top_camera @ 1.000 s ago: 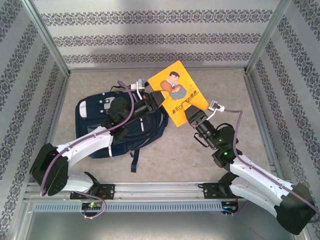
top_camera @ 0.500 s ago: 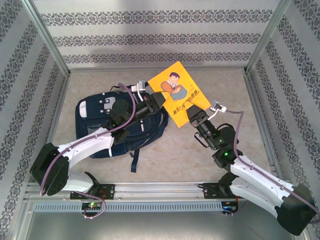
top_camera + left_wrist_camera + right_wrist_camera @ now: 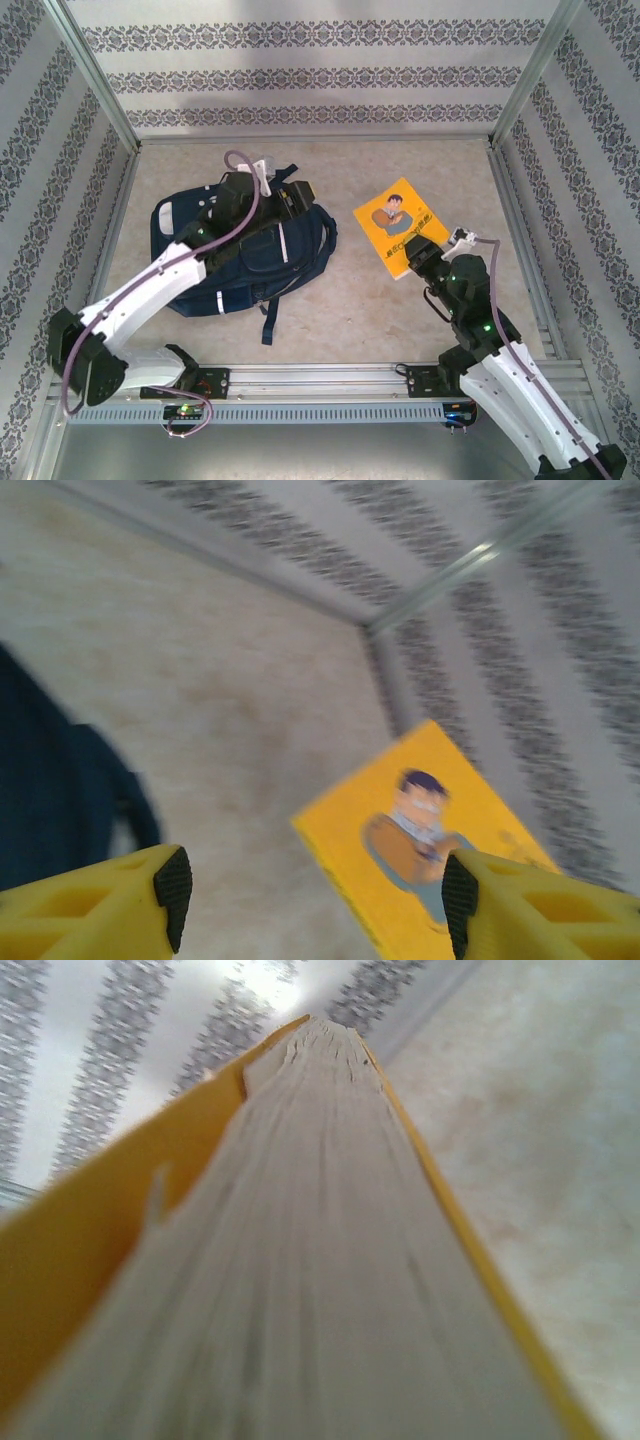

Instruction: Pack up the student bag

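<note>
The student bag lies flat on the left of the beige table, navy with grey-white patches; its dark edge also shows in the left wrist view. My left gripper hovers above the bag's upper right corner, open, with nothing between its yellow fingers. A yellow book with a cartoon man is at the right, off the bag. My right gripper is shut on the book's near edge. The book's page edge runs away from the right wrist camera. From the left wrist the book appears ahead and to the right.
Patterned walls and metal frame posts enclose the table on three sides. A dark strap trails from the bag toward the rail at the near edge. Bare tabletop lies between bag and book.
The left gripper let go of the yellow book, opened and drew back over the bag. The right gripper, shut on the book, carried it right and nearer.
</note>
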### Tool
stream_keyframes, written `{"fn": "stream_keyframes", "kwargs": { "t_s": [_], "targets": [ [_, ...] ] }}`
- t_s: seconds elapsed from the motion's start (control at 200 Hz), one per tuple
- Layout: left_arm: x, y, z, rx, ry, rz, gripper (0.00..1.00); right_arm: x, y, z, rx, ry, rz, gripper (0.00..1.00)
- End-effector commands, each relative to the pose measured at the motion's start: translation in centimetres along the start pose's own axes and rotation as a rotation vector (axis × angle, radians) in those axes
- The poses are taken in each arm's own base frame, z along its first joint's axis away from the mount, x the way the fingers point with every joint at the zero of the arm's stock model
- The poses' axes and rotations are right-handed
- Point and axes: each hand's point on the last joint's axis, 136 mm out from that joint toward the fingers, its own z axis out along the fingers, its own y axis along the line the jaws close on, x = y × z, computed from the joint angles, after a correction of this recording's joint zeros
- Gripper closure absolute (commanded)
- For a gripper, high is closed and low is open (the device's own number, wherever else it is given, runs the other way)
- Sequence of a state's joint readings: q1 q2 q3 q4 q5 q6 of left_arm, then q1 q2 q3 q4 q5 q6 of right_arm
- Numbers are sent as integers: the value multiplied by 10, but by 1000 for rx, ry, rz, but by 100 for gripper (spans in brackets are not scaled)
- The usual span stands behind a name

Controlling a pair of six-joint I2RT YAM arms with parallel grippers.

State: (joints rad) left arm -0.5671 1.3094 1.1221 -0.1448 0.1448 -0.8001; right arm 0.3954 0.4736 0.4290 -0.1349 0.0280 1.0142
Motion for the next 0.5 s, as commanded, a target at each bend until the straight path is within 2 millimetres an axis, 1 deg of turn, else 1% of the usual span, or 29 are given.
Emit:
{"fn": "stream_keyframes", "kwargs": {
  "t_s": [0.0,0.095,0.295,0.42,0.495],
  "targets": [
    [34,67,14,-232,199,54,32,6,5,-8,-36,49,-26,100],
    [36,87,28,-244,249,8,32,11,2,-8,-37,68,-24,100],
    [32,116,51,-298,297,17,34,16,1,-10,-46,87,-29,100],
    [34,126,67,-282,308,-12,36,16,1,-12,-49,89,-34,100],
    [37,125,78,-239,326,-25,41,18,0,-11,-50,93,-37,100]
  ]
}}
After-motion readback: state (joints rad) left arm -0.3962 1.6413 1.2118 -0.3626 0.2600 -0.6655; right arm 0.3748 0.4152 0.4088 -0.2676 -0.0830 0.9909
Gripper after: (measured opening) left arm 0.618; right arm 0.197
